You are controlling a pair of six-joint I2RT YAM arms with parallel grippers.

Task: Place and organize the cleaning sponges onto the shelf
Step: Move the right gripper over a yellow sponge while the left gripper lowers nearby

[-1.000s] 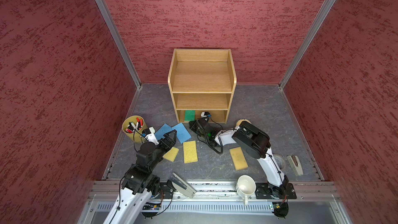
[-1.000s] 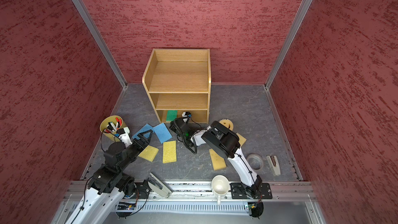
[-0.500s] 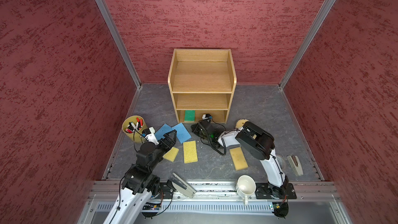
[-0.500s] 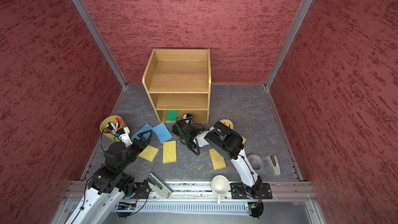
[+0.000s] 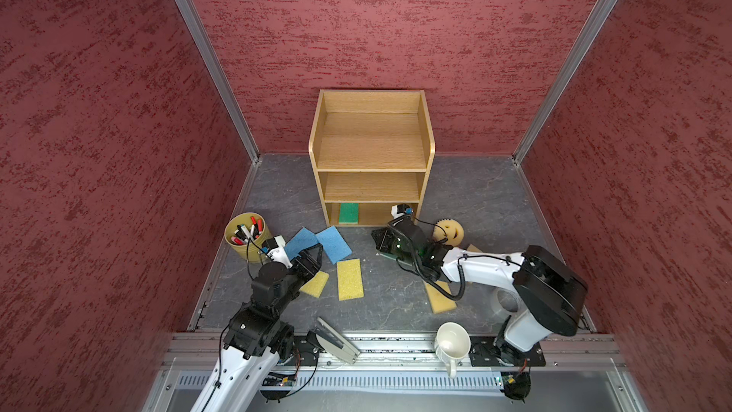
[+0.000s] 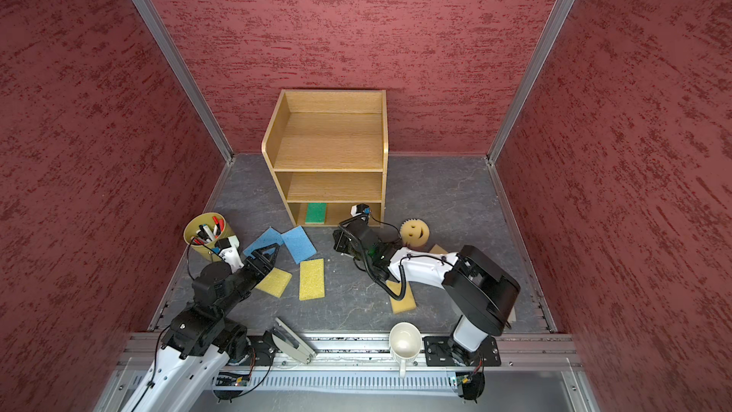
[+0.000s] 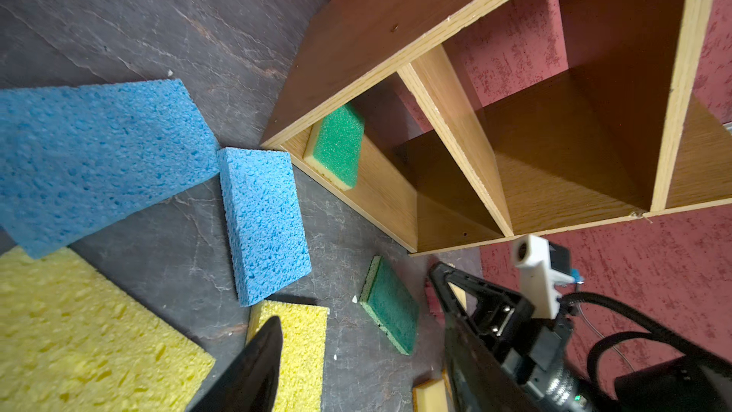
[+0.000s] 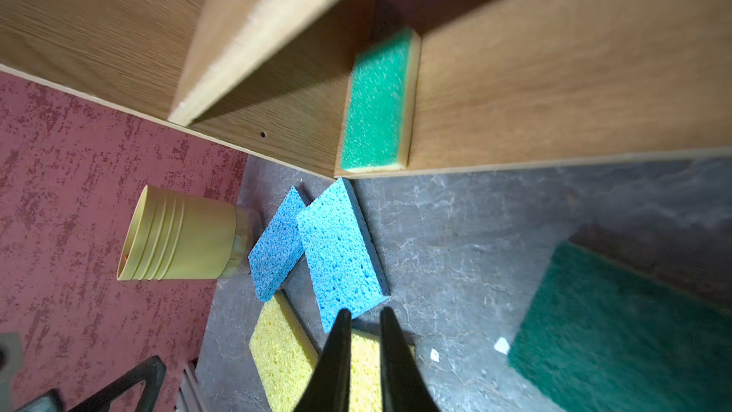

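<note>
1. Leftmost, we saw the pen cup [image 5: 245, 233] by the wall. Just beside it our left gripper [image 5: 318, 257] hung well above the table, jaws apart and empty, where a blue sponge [image 5: 301, 239] neared a yellow sponge [image 5: 315, 283]. We could not tell which it aimed at.
2. Next, the second blue sponge [image 5: 334, 243] touched the first, its far corner near the shelf's foot. The second yellow sponge [image 5: 349, 279] lay flat just beside its twin.
3. At centre the shelf [image 5: 370, 144] held one green sponge [image 5: 348, 212], on the bottom tier against the left panel. We found the two upper tiers bare.
4. Before that tier the other green sponge [image 7: 390, 305] lay on the floor. Our right gripper [image 8: 365, 314] was just beside it, jaws a narrow gap apart and empty.
5. Further right sat the smiley sponge [image 5: 449, 230]. A tan sponge [image 5: 439, 297] lay partly under our right arm, and another tan sponge [image 6: 437, 248] peeked out behind it.
6. We judged the task barely begun, with one sponge of nine shelved. The step in hand looked like pairing the greens. The next move called for wider jaws set over the floor sponge's short sides. After that came a low, flat slide into the bottom tier beside its mate, without nudging it. Our left arm would need to keep clear of the shelf mouth.
</note>
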